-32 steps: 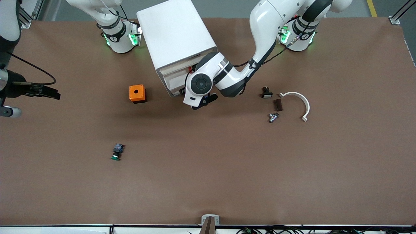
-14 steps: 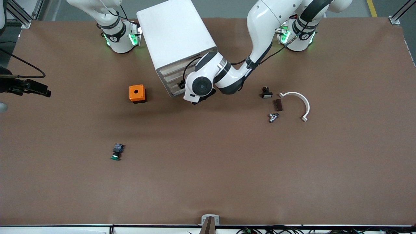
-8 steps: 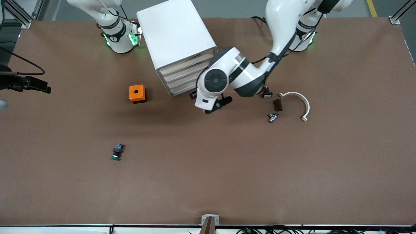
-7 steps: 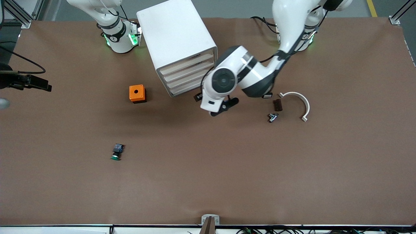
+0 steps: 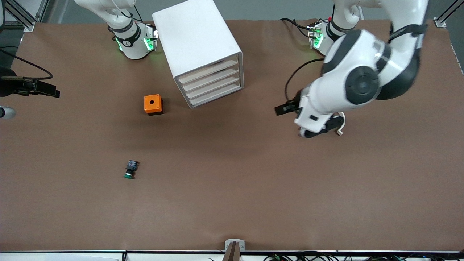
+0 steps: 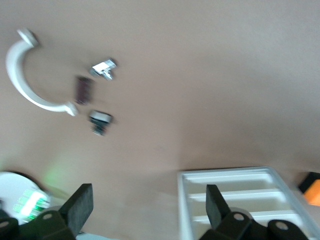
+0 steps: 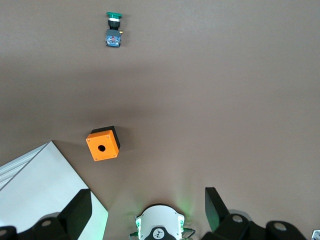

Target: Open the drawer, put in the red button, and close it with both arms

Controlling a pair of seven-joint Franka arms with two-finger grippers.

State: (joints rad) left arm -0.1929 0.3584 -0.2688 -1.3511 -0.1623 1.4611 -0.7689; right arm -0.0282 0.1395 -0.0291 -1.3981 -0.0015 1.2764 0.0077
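Red button: not seen in any view. I judge it is inside the drawer cabinet [image 5: 203, 50], whose drawers all sit flush, so little seems left to do. Front view: left gripper [image 5: 320, 128] hangs over small parts toward the left arm's end, and right gripper [image 5: 50, 92] waits at the right arm's end. Left wrist view: fingers spread, empty. Right wrist view: fingers spread, empty, above orange box [image 7: 102, 145] and green button [image 7: 114, 30].

Table cover [image 5: 232, 188] matt brown, paper-like; drawer cabinet [image 5: 195, 40] smooth white plastic; arm shells [image 5: 326, 98] glossy white.
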